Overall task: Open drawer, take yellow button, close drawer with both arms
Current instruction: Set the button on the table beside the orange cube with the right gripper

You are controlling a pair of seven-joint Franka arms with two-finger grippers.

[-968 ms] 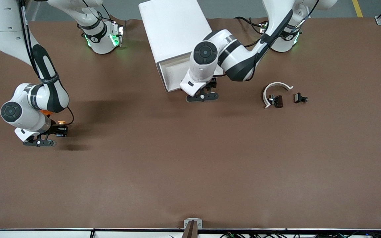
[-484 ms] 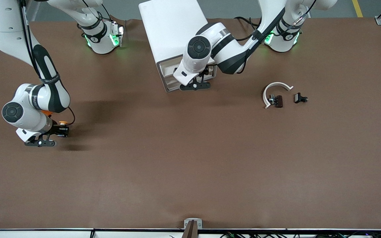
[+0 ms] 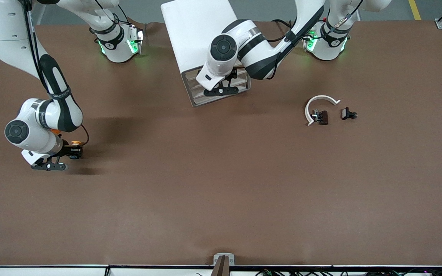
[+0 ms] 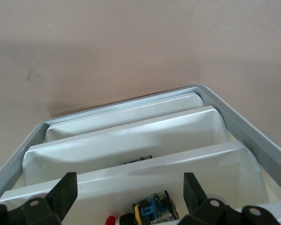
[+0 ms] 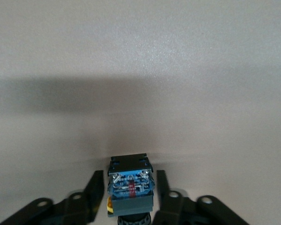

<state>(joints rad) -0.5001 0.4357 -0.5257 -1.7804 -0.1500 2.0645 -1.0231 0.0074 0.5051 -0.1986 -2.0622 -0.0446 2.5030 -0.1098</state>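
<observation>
- Since the earlier frames, the left gripper (image 3: pixel 221 91) has travelled back against the cabinet (image 3: pixel 198 34), and the drawer (image 3: pixel 213 94) that stood pulled out now stands only partly out; the right arm has barely shifted.
- Left fingers (image 4: pixel 61 194): spread wide, grasping nothing, straddling a pale drawer front (image 4: pixel 131 176) in the left wrist view. Small parts, one with a red cap, show just under that front.
- Right fingers (image 5: pixel 94 192): parted slightly on either side of the button (image 5: pixel 130 187); contact appears to be loosening, so I judge a release is under way.
- Button (image 3: pixel 76 145): at table level near the right arm's end of the worktop, directly between the right gripper (image 3: pixel 71 153) fingers, its long axis running along the fingers, yellow cap toward the wrist.
- Coming move, by my judgement: the right gripper lifts straight off; nothing obstructs it.
- Elsewhere: two dark clips (image 3: pixel 322 117) with a white curved band (image 3: pixel 319 103) lie toward the left arm's end, well apart from both grippers.
</observation>
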